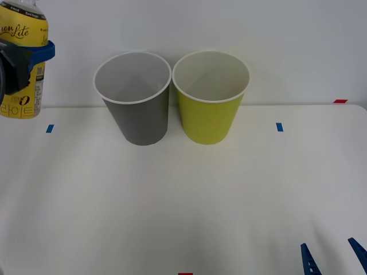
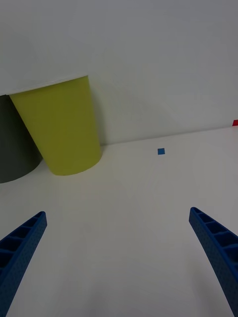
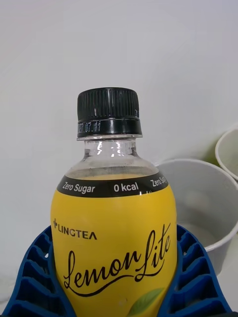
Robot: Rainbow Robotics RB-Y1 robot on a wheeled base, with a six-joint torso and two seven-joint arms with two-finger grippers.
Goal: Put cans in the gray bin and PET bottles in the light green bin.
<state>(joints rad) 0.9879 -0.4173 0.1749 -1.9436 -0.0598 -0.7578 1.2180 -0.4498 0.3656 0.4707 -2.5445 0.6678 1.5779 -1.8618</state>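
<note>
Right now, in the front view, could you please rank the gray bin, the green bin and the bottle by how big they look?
1-2. Gray bin and green bin: they look alike, so no ranking.
3. Bottle: narrower, cut off by the picture's edge, held up by the left gripper nearer the camera, so its size is unsure.

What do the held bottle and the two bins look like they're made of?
Bottle, held by the left gripper: clear glossy plastic at the neck, shiny yellow label, ribbed black cap. Gray bin and green bin: probably matte paper, judging by thin rolled white rims.
</note>
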